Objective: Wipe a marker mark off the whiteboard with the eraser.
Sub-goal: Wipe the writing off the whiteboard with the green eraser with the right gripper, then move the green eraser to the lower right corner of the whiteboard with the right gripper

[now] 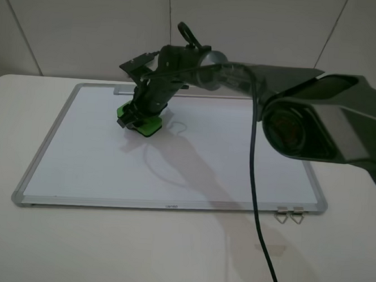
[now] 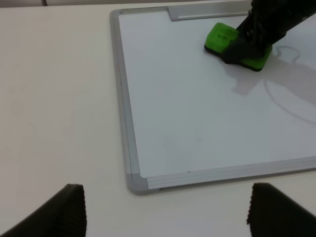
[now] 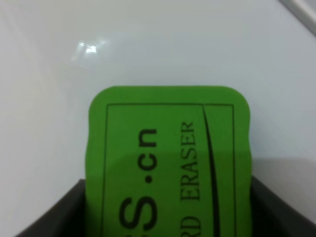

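Note:
The whiteboard [image 1: 173,172] lies flat on the table. Its far left part carries the green eraser [image 1: 149,126], which rests flat on the white surface with my right gripper [image 1: 140,116] shut on it from above. The shadow of the arm's cable, a faint thin curved line, lies just to the right of the eraser. The left wrist view shows the eraser [image 2: 221,37], the shadow [image 2: 291,51] and the board [image 2: 197,113]. The right wrist view shows the eraser [image 3: 168,163] held between dark fingers [image 3: 69,210]. My left gripper [image 2: 165,215] is open over bare table, short of the board's corner.
A grey tray strip [image 2: 207,11] runs along the board's far edge. Two small metal clips [image 1: 289,214] sit by the board's near right corner. The right arm's black cable [image 1: 255,197] hangs across the board's right side. White table [image 2: 54,98] surrounds the board.

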Motion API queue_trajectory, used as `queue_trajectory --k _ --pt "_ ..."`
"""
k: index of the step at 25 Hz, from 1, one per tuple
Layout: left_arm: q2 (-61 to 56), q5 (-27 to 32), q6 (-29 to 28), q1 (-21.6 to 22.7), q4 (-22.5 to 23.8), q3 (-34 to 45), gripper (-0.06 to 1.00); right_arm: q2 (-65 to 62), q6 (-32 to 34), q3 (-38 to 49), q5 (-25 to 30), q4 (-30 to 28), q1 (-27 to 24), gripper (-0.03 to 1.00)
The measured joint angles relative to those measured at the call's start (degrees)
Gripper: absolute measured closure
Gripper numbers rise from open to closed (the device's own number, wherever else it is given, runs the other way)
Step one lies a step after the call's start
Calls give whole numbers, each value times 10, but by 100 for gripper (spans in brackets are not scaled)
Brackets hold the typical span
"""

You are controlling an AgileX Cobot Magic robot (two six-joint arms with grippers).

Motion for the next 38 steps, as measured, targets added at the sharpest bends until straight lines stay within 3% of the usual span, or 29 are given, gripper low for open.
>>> queue_trajectory --k 5,14,19,26,27,30,34,38 --pt "0 0 0 0 0 0 26 0 0 1 -1 14 -11 38" --pt "0 0 0 0 0 0 26 0 0 1 2 16 -107 38" --pt "0 0 0 0 0 0 26 0 0 1 19 16 -129 38" --pt "0 0 -1 0 0 0 26 -21 25 0 100 -27 -135 38" --pt "0 0 -1 0 0 0 26 -36 46 3 150 -38 -139 38" --pt "0 0 -1 0 0 0 26 -60 73 13 226 -48 -146 38" --pt "0 0 -1 0 0 0 26 -91 115 32 267 -62 -156 38" --pt "0 0 -1 0 0 0 26 -159 157 74 272 -97 -168 38"
